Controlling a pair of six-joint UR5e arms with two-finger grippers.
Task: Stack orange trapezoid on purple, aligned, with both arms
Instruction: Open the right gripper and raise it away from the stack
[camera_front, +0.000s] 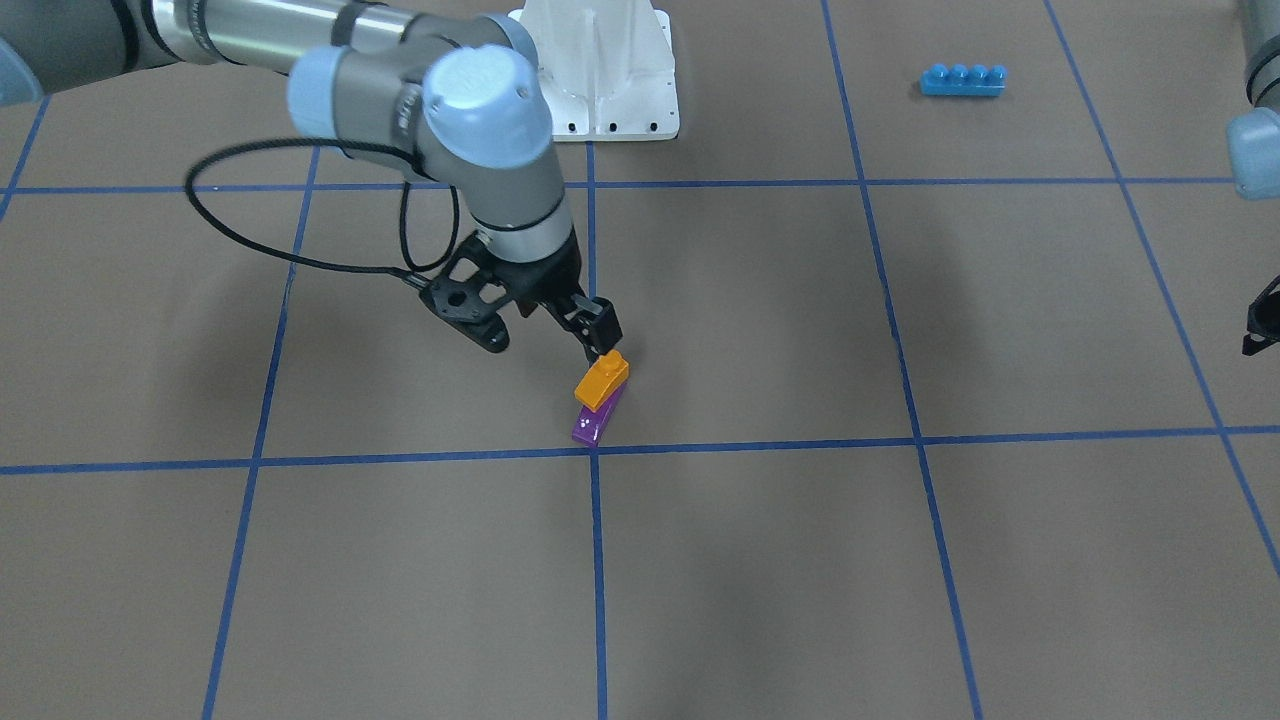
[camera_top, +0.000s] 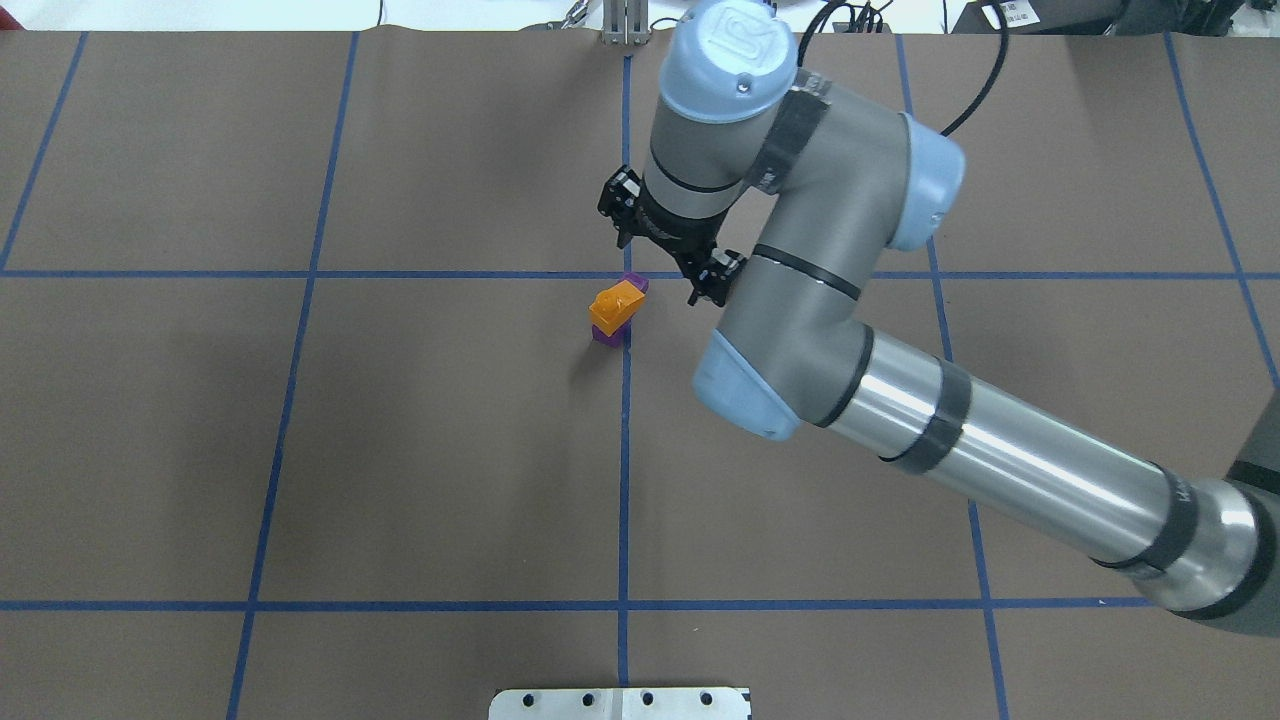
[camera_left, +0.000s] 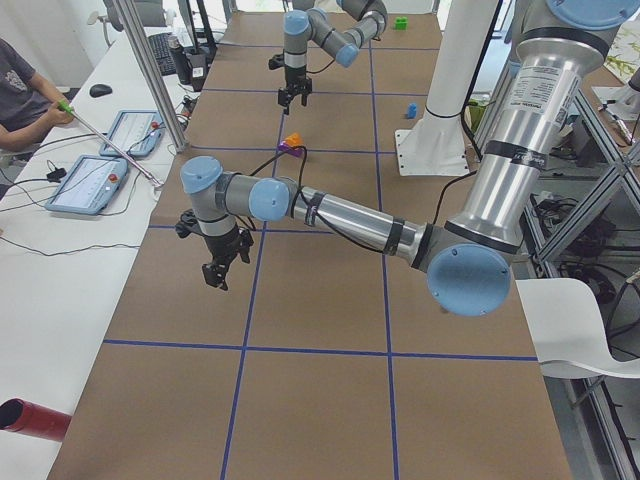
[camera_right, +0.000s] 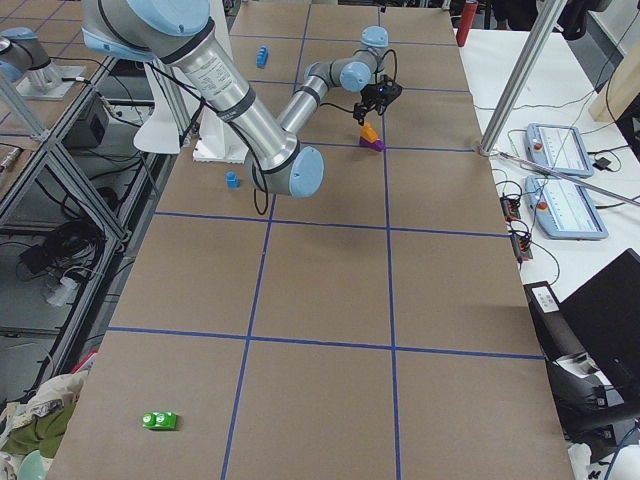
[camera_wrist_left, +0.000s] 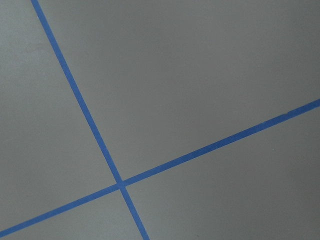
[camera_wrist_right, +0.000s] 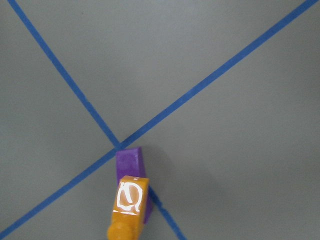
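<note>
The orange trapezoid (camera_front: 602, 380) sits on top of the purple brick (camera_front: 597, 420) beside a crossing of blue tape lines. It leans a little and covers only part of the purple brick (camera_wrist_right: 130, 161), which sticks out beyond it in the right wrist view, where the orange trapezoid (camera_wrist_right: 129, 205) shows its stud. My right gripper (camera_front: 550, 342) is open well above the stack and off to one side of it. It also shows in the overhead view (camera_top: 665, 250). My left gripper (camera_front: 1262, 325) is cut off at the view's edge and hovers over bare table; it is open.
A long blue four-stud brick (camera_front: 962, 80) lies far toward the robot's left. The white arm mount (camera_front: 600, 70) stands at the robot's side. A small blue brick (camera_right: 231, 180) and a green brick (camera_right: 160, 420) lie elsewhere. An operator and tablets (camera_left: 90, 180) are at a side table.
</note>
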